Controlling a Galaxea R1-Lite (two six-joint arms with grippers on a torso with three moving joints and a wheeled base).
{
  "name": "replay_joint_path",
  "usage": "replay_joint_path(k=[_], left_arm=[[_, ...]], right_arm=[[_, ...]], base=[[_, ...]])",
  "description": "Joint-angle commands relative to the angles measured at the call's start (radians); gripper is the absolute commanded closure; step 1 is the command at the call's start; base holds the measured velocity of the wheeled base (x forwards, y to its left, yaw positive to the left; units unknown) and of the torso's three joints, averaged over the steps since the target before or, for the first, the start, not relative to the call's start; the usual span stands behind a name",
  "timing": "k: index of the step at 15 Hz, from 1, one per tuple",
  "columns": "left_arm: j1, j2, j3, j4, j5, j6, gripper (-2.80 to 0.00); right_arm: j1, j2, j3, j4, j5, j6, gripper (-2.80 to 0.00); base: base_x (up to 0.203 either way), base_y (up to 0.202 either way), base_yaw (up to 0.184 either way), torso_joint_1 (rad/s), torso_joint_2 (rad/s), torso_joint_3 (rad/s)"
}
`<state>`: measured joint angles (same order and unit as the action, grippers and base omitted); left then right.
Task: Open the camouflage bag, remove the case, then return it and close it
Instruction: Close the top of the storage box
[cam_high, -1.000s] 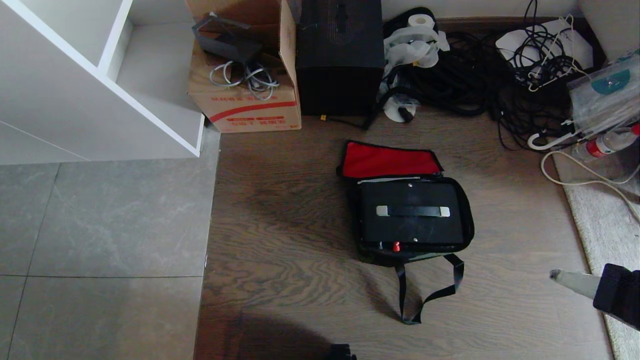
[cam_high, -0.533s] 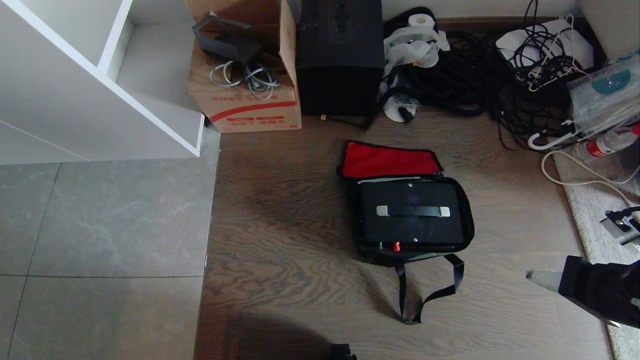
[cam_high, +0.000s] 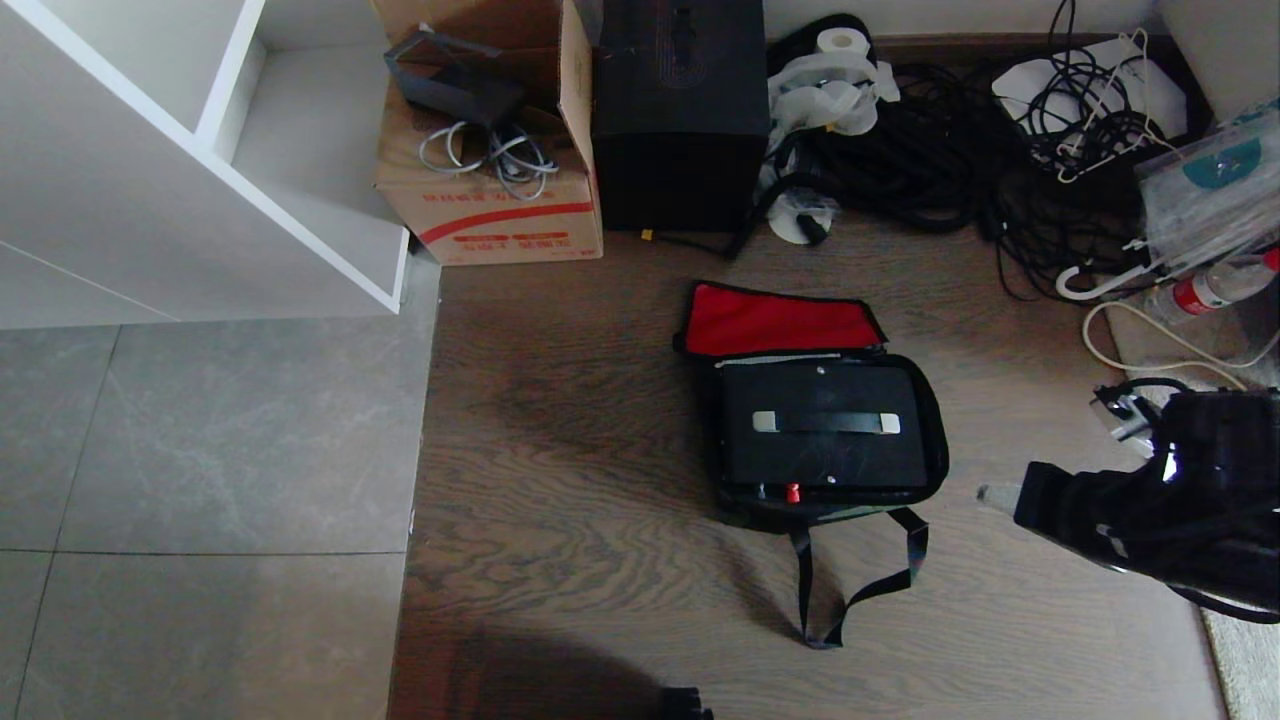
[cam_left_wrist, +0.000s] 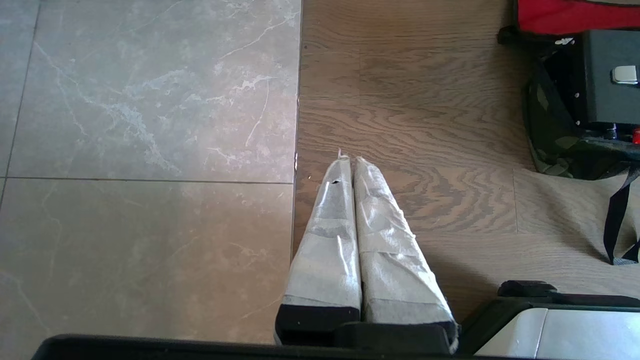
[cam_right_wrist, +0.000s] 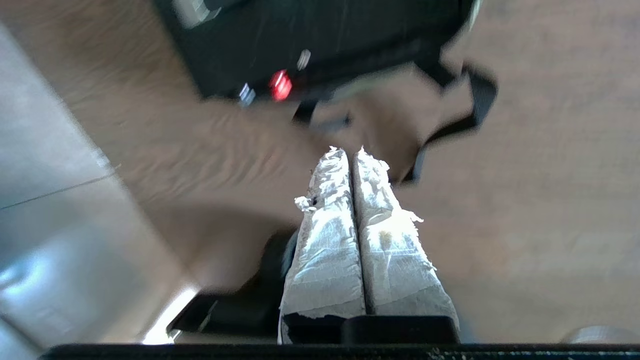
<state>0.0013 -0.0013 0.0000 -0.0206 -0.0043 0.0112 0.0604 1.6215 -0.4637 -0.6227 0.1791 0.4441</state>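
The camouflage bag (cam_high: 938, 470) lies open on the wood floor, its red-lined lid (cam_high: 778, 320) folded back towards the wall. The black case (cam_high: 822, 455) rests inside it, silver-ended handle (cam_high: 826, 422) up and red latch (cam_high: 792, 492) at the near edge. A black strap (cam_high: 858, 590) loops out in front. My right gripper (cam_high: 985, 494) hovers just right of the bag's near corner, shut and empty, pointing at the bag. In the right wrist view the right gripper (cam_right_wrist: 346, 151) points towards the strap (cam_right_wrist: 452, 125) and latch (cam_right_wrist: 280, 85). My left gripper (cam_left_wrist: 348, 159) is shut, parked over the floor left of the bag (cam_left_wrist: 550, 145).
Along the wall stand a red-striped cardboard box (cam_high: 495, 205), a tall black box (cam_high: 680, 120) and a tangle of black cables (cam_high: 960, 140). A white shelf unit (cam_high: 200, 170) fills the far left. A rug edge (cam_high: 1190, 440), a bottle (cam_high: 1215, 288) and a plastic bag (cam_high: 1215, 190) lie at right.
My right arm has swung in from the lower right edge, up and left towards the bag's near right corner. The bag, case and left arm have not moved.
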Motion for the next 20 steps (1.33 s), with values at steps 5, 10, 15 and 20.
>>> replay_joint_path(k=[5, 10, 15, 20], left_arm=[[0.0, 0.0, 0.009, -0.001, 0.0, 0.0, 0.0], [0.0, 0.0, 0.009, -0.001, 0.0, 0.001, 0.0], [0.0, 0.0, 0.009, -0.001, 0.001, 0.001, 0.0], [0.0, 0.0, 0.009, -0.001, 0.001, 0.001, 0.0]], right_arm=[[-0.066, 0.304, -0.097, -0.185, -0.048, -0.151, -2.8], [-0.082, 0.387, -0.116, -0.254, -0.05, -0.153, -2.8], [-0.1, 0.46, -0.152, -0.282, -0.107, -0.159, -2.8], [-0.12, 0.528, -0.219, -0.315, -0.163, -0.165, -2.8]], base=[[0.0, 0.0, 0.0, 0.0, 0.0, 0.0], [0.0, 0.0, 0.0, 0.0, 0.0, 0.0], [0.0, 0.0, 0.0, 0.0, 0.0, 0.0], [0.0, 0.0, 0.0, 0.0, 0.0, 0.0]])
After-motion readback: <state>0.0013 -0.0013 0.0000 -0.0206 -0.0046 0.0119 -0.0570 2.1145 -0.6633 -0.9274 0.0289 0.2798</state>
